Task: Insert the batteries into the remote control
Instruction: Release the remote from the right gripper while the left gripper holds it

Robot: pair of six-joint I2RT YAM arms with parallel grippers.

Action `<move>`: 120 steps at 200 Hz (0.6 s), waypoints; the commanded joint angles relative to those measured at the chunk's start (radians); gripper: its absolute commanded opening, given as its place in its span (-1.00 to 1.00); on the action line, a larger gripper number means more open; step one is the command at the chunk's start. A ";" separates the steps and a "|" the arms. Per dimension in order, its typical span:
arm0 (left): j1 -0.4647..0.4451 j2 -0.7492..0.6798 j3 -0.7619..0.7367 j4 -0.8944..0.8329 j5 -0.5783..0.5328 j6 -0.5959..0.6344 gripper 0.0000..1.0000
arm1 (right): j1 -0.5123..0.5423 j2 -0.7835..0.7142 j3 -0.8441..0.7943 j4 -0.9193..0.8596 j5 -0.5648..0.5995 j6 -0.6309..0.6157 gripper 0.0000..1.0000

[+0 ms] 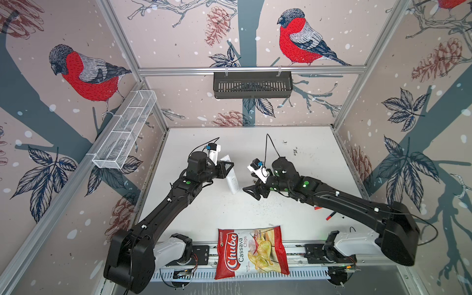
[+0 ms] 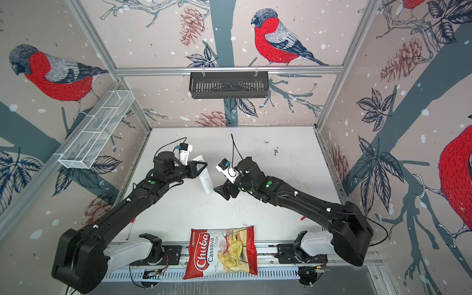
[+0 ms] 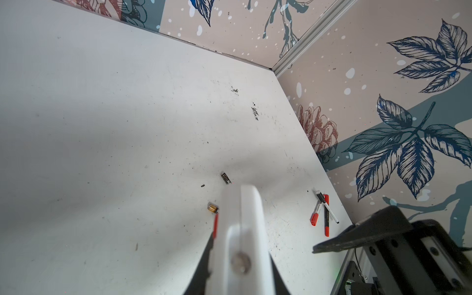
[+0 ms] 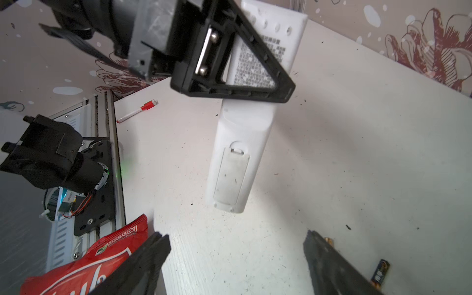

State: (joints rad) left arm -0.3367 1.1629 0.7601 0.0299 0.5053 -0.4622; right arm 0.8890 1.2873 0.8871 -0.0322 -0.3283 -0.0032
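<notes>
The left tool pinches the remote control at mid-body, tilted, back outward, battery cover closed; the right tool is spread and empty. The batteries lie on the bench just beside it; they are probably light, rigid, smooth and prone to roll; pinch across the barrel.

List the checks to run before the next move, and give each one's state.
1. Grip: left pincer shut on the remote: ok.
2. Battery cover faces the right pincer: ok.
3. The right pincer is open and empty: ok.
4. Battery cover removed: not ok, it is on.
5. Both batteries in sight, loose on the table, the second here: ok.
6. Polarity marks inside the remote: cannot tell, covered.
</notes>
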 commanded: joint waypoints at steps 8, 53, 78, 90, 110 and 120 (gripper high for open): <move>0.004 0.030 0.063 -0.126 0.122 0.089 -0.85 | 0.008 -0.068 -0.072 0.108 -0.029 -0.152 0.81; 0.004 0.058 0.120 -0.283 0.188 0.189 -0.89 | 0.027 -0.116 -0.235 0.360 -0.040 -0.313 1.00; 0.004 0.043 0.121 -0.308 0.196 0.216 -0.94 | 0.074 -0.079 -0.241 0.435 -0.008 -0.365 0.99; 0.004 0.037 0.111 -0.292 0.206 0.213 -0.96 | 0.121 -0.056 -0.248 0.475 0.043 -0.402 1.00; 0.010 0.037 0.107 -0.280 0.223 0.200 -0.97 | 0.176 -0.039 -0.263 0.535 0.108 -0.448 1.00; 0.016 0.034 0.109 -0.281 0.219 0.193 -1.00 | 0.190 0.008 -0.251 0.545 0.144 -0.446 1.00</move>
State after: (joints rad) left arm -0.3325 1.2053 0.8696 -0.2527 0.6888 -0.2806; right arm 1.0435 1.2469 0.6296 0.3904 -0.2886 -0.3836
